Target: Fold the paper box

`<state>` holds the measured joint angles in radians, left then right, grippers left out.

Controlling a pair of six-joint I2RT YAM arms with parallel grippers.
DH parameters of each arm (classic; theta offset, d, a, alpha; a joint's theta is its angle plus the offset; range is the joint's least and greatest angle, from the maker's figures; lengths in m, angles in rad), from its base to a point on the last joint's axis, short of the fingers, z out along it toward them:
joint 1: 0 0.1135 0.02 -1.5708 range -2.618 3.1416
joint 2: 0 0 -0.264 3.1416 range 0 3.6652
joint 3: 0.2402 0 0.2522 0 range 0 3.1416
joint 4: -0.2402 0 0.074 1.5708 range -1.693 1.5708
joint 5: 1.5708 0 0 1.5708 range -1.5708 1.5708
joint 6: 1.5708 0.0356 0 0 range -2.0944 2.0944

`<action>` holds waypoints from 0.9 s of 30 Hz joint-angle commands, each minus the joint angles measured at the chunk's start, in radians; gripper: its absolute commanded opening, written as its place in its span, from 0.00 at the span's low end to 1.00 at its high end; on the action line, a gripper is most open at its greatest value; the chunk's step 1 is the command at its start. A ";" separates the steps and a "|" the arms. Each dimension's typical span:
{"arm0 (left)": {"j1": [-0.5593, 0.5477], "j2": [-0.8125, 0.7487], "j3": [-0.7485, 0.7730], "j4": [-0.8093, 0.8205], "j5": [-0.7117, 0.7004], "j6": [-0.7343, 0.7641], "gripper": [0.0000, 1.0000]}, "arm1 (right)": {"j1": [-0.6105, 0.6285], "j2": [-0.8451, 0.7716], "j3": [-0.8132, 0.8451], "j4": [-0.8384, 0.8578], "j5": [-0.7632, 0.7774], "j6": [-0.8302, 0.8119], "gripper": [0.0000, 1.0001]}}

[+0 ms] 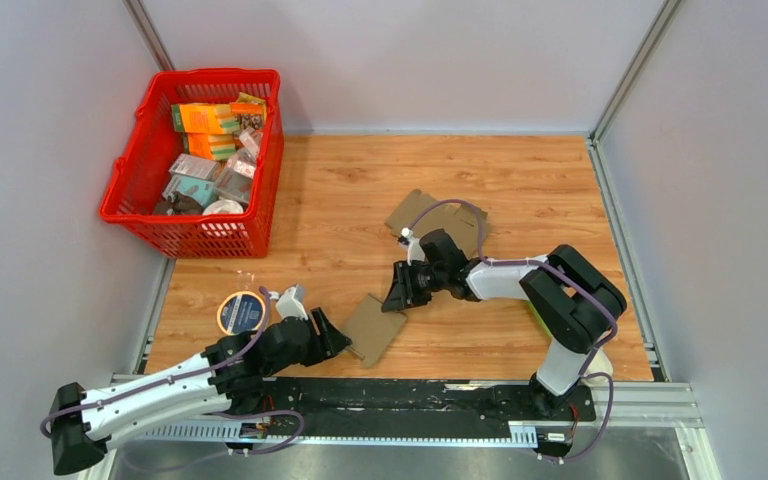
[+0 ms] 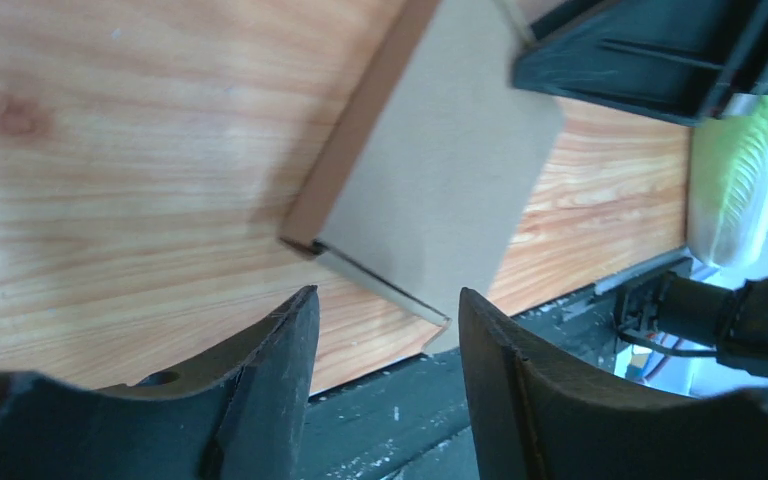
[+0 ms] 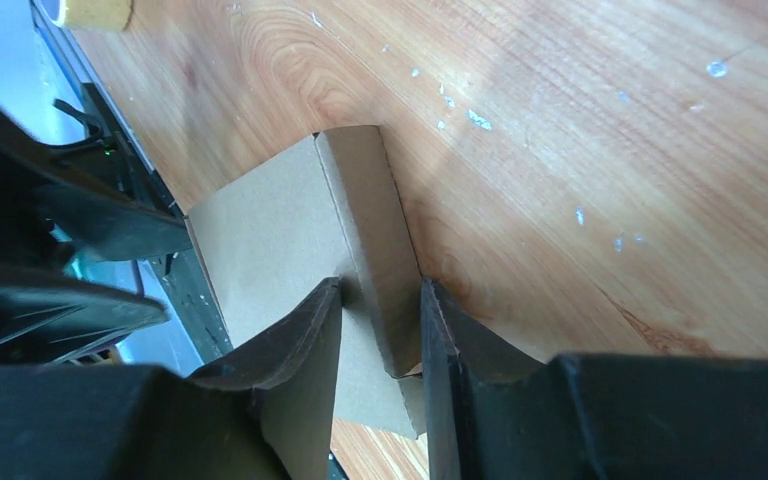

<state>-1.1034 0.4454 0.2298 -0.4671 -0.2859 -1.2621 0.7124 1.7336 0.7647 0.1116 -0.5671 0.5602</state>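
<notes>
Left gripper [image 1: 338,338] gapes empty, right gripper [image 1: 397,296] closes on one paper box [image 1: 373,328]; one cardboard sheet [image 1: 426,214], one basket [image 1: 210,236], one tape roll [image 1: 241,312], wooden table [image 1: 530,180], grey walls [image 1: 410,60].

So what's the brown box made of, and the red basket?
The box looks like thin cardboard: plain matte brown, with crisp fold lines and a thin cut edge. The basket looks like plastic: shiny bright red, moulded into a grid of little slots.
</notes>
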 commanded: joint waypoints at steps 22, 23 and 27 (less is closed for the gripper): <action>0.002 0.136 -0.102 0.295 -0.099 -0.405 0.77 | -0.128 0.109 -0.148 0.200 -0.083 0.130 0.27; 0.002 0.139 -0.110 0.303 -0.093 -0.416 0.77 | -0.129 0.107 -0.150 0.203 -0.082 0.135 0.27; 0.002 0.185 -0.084 0.282 -0.076 -0.422 0.77 | -0.148 0.130 -0.154 0.217 -0.102 0.139 0.27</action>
<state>-1.1034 0.5957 0.1295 -0.1890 -0.3584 -1.6299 0.5892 1.8008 0.6495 0.3851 -0.7509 0.7212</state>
